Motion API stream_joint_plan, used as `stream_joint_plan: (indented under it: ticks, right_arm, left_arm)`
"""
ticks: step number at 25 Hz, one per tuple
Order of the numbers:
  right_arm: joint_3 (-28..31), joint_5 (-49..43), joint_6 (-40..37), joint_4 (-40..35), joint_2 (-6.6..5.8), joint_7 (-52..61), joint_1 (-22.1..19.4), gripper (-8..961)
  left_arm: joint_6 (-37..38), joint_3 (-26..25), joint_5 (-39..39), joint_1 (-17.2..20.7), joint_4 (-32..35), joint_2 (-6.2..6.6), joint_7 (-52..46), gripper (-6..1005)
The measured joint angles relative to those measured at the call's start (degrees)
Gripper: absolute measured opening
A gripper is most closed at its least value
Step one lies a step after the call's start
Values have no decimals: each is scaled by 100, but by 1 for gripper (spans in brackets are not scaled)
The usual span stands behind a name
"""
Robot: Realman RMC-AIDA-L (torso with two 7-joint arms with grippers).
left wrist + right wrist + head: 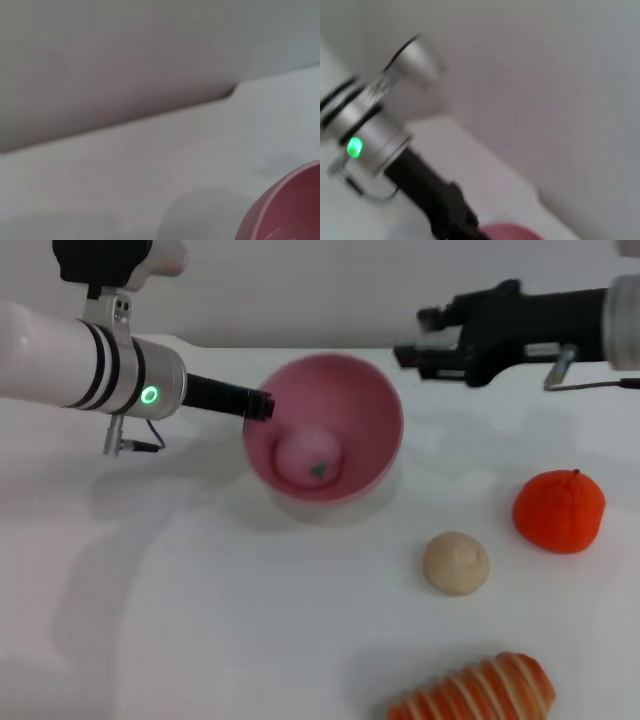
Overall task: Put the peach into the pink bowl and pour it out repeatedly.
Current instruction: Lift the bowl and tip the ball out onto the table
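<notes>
Left gripper (262, 404) sits at the upper left rim of the bowl (375, 405), fingers clamped on the rim; the head view shows the black finger tip overlapping the pink edge, and the right wrist view shows the same dark fingers (452, 215) meeting the rim at the bottom of that frame. Bowl is centre-top in the head view, tipped so its mouth faces the camera and toward the lower part of the frame, apparently lifted clear of the table (180, 620), with a soft shadow beneath it. The peach (308, 455) lies inside, low against the bowl's inner wall, dark stem spot facing up; it has not spilled. Right gripper (412, 352) hangs in the upper right, beside the bowl's far right rim but apart from it, holding nothing; whether its fingers are parted I cannot tell. Left wrist view catches only a slice of the bowl at its lower right corner, table and wall otherwise. Lower right of the head view: orange fruit (559, 510), beige lump (456, 563), and a striped orange-and-cream piece (480, 692) at the bottom edge, all well apart from the bowl. Judgement: the pour step is in hand, peach loaded and bowl part-tilted. Next move calls for more wrist roll until the peach rolls over the low rim, with the grip kept firm on the thin edge; a round peach may run toward the other fruits.
</notes>
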Motion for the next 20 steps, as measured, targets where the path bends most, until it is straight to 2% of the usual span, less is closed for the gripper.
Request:
stream_joint_plan:
  ticks: [3,7,9,12,17,20]
  right_arm:
    - [487,1168,17,384,-21,-549,-333,509]
    - [1491,3062,-513,1291,-36,-1719,-675,509]
    - [1929,3834,-881,1783,-38,-2404,-802,509]
    - [2386,4329,-1125,2314,-38,-3140,-929,510]
    - [2805,4792,-1255,3040,-41,-3940,-992,510]
    - [2964,4813,-1220,3176,-57,-4056,-987,510]
  left_arm:
    - [-629,285,-272,71,20,4,65,42]
    - [-1212,636,-572,89,25,1,316,42]
    - [-1790,1202,-825,110,116,0,684,42]
    - [-2366,1802,-885,223,242,-15,933,42]
    - [-4329,3263,-887,745,486,-14,1177,43]
    - [-5502,4079,-860,1059,539,-16,1180,43]
